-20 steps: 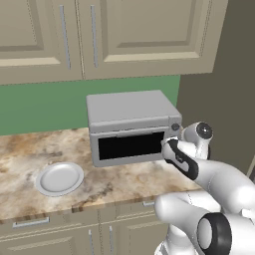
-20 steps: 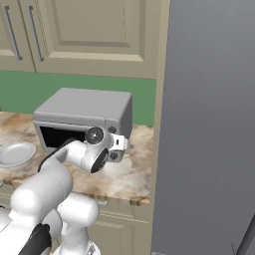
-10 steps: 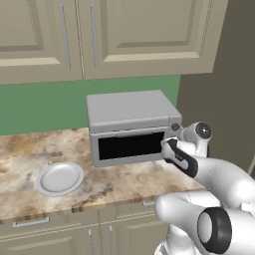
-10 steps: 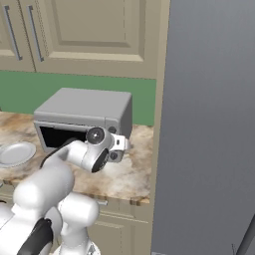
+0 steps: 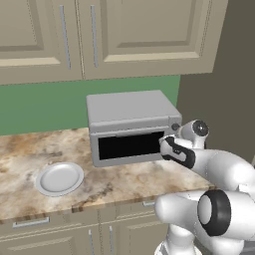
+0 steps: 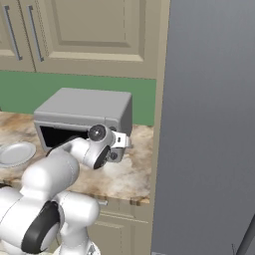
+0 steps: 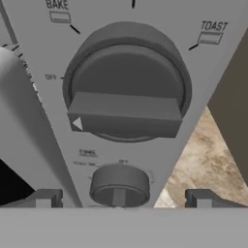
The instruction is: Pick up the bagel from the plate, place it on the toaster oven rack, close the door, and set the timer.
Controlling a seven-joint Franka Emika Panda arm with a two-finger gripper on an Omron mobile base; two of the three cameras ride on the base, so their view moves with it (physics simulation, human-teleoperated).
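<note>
Two knobs faced the gripper on the oven's control panel: a large mode dial above, a small timer knob below, between the wide-open, empty fingertips. Door looked shut, its glass dark. Plate lay bare on the counter; bagel not visible, presumably inside on the rack. Step in hand, by judgement: setting the timer. Next move would call for easing forward, pinching the small knob squarely, then rotating.
</note>
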